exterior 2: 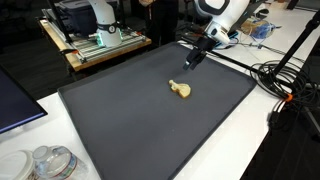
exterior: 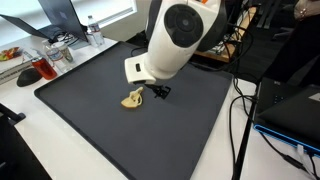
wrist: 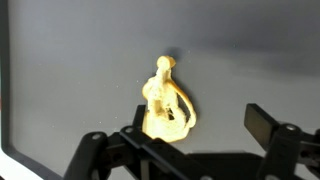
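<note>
A small yellowish figurine-like object (exterior: 132,98) lies on the dark grey mat (exterior: 90,110); it also shows as the tan object (exterior 2: 182,90) and, brightly lit, as the yellow object (wrist: 165,103) in the wrist view. My gripper (exterior: 158,91) hovers just beside and above it, with the black gripper (exterior 2: 192,59) seen over the mat's far part. In the wrist view the gripper (wrist: 195,135) stands open, fingers wide apart, nothing between them. One dark fingertip (wrist: 263,126) is at the right; the object sits near the other finger, apart from both.
A white table (exterior: 30,140) surrounds the mat. Bottles and clutter (exterior: 60,50) stand at the back, black cables (exterior: 240,120) and a laptop (exterior: 290,105) at one side. Plastic containers (exterior 2: 45,162) sit near the mat's corner; a wooden bench with equipment (exterior 2: 95,40) stands behind.
</note>
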`<state>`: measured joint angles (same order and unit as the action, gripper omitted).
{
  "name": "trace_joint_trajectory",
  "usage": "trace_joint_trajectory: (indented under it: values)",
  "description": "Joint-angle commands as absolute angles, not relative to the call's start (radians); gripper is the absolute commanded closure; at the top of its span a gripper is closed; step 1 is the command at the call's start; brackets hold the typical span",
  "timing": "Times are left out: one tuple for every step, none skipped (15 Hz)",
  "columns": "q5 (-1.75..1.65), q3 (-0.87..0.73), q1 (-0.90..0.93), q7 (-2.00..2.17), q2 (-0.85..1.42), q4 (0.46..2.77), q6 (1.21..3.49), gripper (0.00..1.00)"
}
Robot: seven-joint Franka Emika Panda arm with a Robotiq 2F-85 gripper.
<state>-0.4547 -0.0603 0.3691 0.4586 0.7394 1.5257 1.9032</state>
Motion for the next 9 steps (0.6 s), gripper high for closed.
trace_joint_trajectory:
  values:
    - [-0.539,-0.095,0.439,0.556,0.796,1.46,1.83,0.0]
    - [-0.564,-0.101,0.456,0.581,0.803,1.454,1.82,0.0]
    - [-0.583,-0.101,0.466,0.595,0.808,1.45,1.825,0.0]
    - [-0.602,-0.1,0.475,0.608,0.814,1.444,1.823,0.0]
    - [-0.62,-0.094,0.479,0.611,0.819,1.441,1.836,0.0]
    - [-0.642,-0.093,0.484,0.619,0.824,1.437,1.842,0.0]
    - [-0.662,-0.093,0.49,0.634,0.828,1.433,1.849,0.0]
    - [-0.687,-0.094,0.494,0.649,0.83,1.432,1.858,0.0]
    - [-0.7,-0.09,0.493,0.658,0.835,1.426,1.857,0.0]
